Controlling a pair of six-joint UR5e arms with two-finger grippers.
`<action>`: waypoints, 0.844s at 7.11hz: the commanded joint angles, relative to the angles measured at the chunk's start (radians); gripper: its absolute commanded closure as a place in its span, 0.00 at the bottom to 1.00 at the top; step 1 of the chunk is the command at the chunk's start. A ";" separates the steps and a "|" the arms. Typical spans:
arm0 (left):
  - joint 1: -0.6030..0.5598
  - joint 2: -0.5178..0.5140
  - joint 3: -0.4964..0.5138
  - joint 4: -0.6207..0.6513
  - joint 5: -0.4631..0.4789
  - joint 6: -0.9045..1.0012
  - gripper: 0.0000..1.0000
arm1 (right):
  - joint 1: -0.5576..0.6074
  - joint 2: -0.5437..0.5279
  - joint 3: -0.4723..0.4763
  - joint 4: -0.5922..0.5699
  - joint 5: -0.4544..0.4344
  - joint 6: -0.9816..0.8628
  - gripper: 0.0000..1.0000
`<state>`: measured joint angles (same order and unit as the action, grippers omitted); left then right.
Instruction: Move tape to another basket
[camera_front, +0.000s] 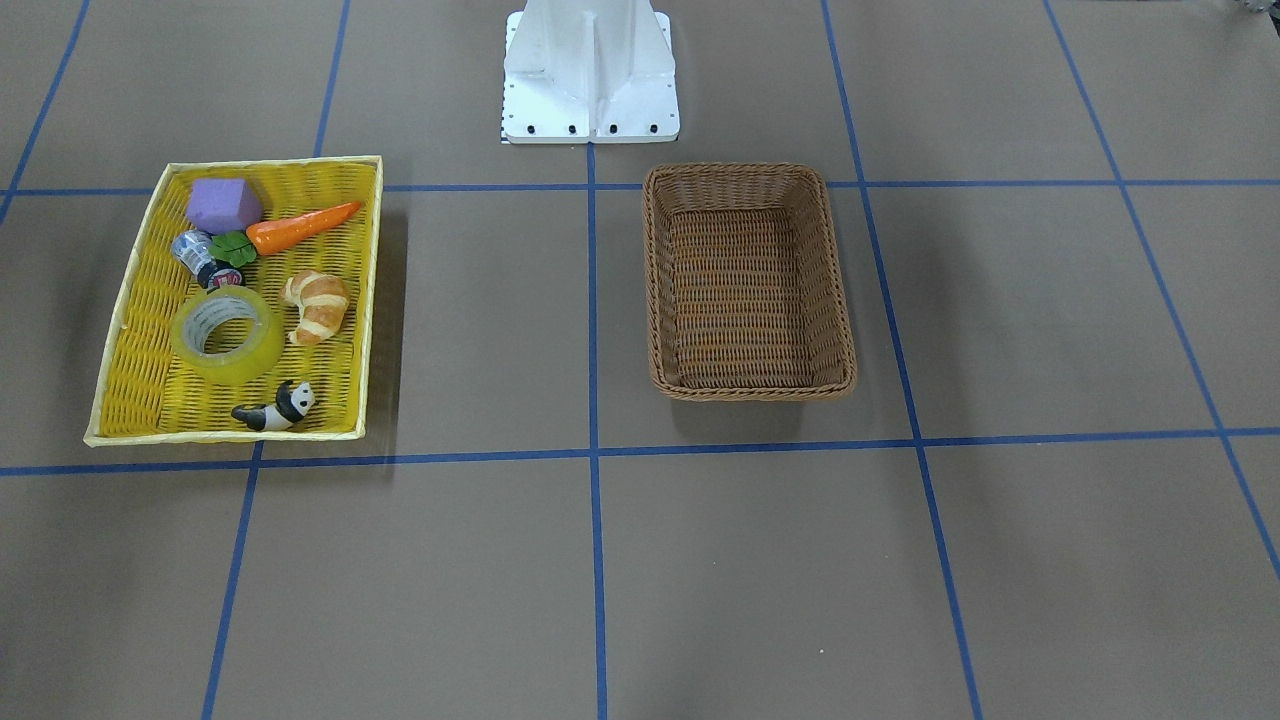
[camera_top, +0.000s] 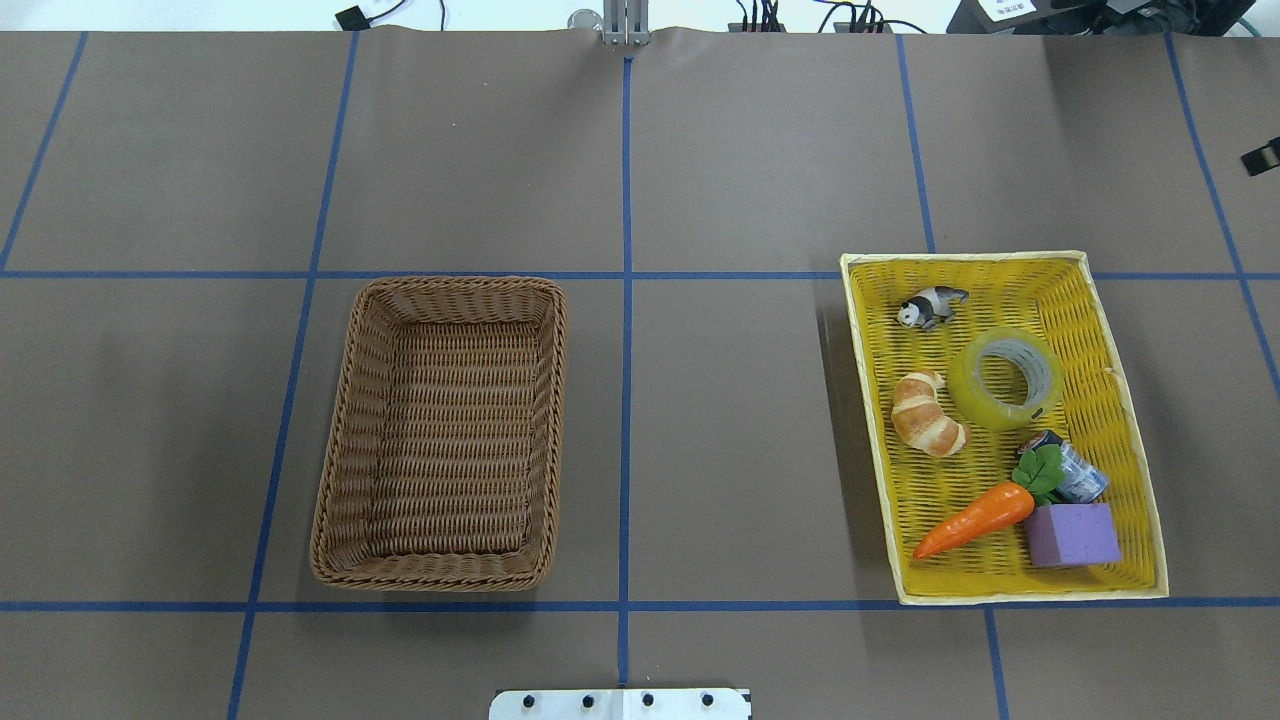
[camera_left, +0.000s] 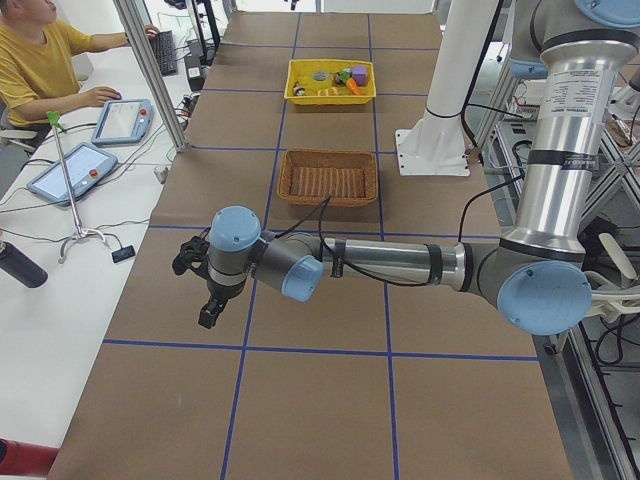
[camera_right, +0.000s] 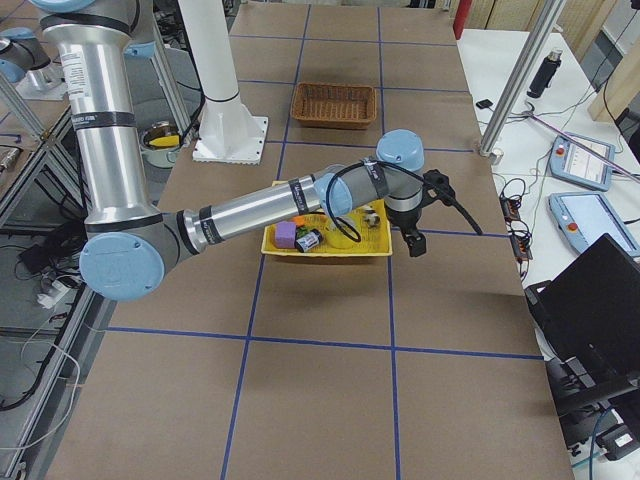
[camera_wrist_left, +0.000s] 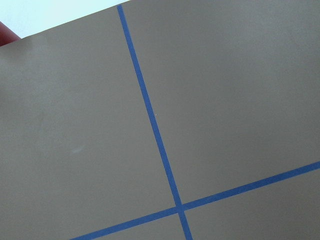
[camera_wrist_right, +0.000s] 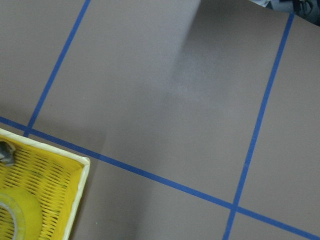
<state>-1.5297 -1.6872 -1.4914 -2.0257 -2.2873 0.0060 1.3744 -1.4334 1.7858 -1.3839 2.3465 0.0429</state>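
Observation:
The tape (camera_front: 227, 335), a yellowish translucent roll, lies flat in the yellow tray (camera_front: 270, 163). It also shows in the overhead view (camera_top: 1005, 378) and at the right wrist view's bottom left corner (camera_wrist_right: 15, 220). The brown wicker basket (camera_front: 745, 172) stands empty near the table's middle; it also shows in the overhead view (camera_top: 460, 285). My left gripper (camera_left: 210, 312) hangs over bare table far from both baskets. My right gripper (camera_right: 415, 242) hangs just beyond the tray's outer edge. Both are open.
In the tray with the tape lie a croissant (camera_top: 928, 412), a carrot (camera_top: 975, 519), a purple block (camera_top: 1072, 534), a panda figure (camera_top: 930, 306) and a small silvery can (camera_top: 1075, 470). The white robot base (camera_front: 590, 70) stands to one side of the gap between the baskets. An operator (camera_left: 40, 60) sits beside the table.

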 joint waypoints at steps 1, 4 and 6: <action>0.050 0.009 0.014 -0.102 0.009 -0.001 0.01 | -0.180 0.005 0.003 0.147 -0.001 0.169 0.00; 0.068 0.011 0.014 -0.105 0.008 0.002 0.01 | -0.322 -0.065 -0.003 0.212 -0.067 0.265 0.00; 0.069 0.011 0.014 -0.105 0.008 0.002 0.01 | -0.421 -0.077 -0.009 0.209 -0.171 0.267 0.01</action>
<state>-1.4623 -1.6770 -1.4776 -2.1309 -2.2801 0.0074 1.0106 -1.5007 1.7802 -1.1748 2.2250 0.3068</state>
